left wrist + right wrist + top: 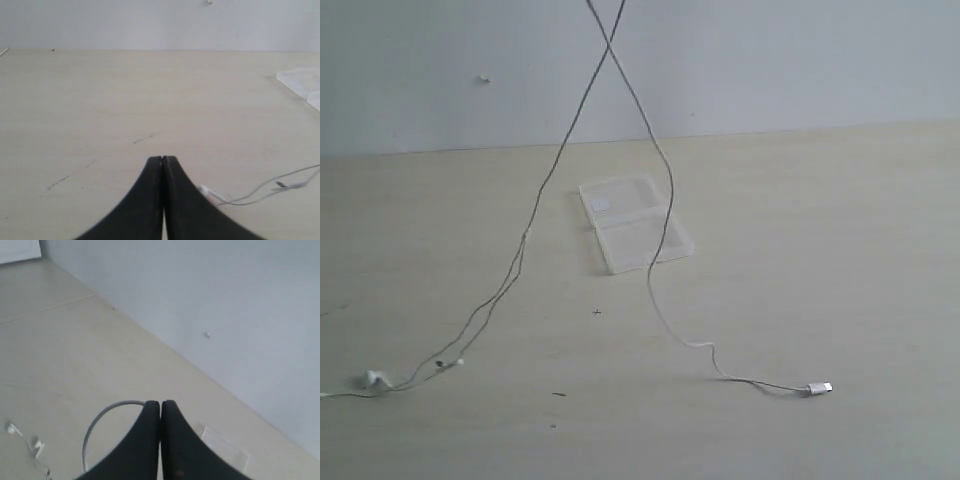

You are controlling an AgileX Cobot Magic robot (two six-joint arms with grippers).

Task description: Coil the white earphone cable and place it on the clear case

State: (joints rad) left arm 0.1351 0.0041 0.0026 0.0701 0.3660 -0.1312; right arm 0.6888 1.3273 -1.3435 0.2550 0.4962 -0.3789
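White earphone cable (pixel 653 300) hangs pinched in right gripper (pixel 160 403); left gripper (pixel 163 158) closed, empty; clear case (pixel 642 243) label (pixel 601 204) unreadable

Table (pixel 840 250): pale wood-grain top, filling most of the exterior view.
Wall (pixel 770 60): plain grey-blue, rising from the table's far edge.
Nub (pixel 484 78): small, white, on the wall above the table's far edge.
Specks (pixel 597 312): few, dark, scattered on the table's near half.
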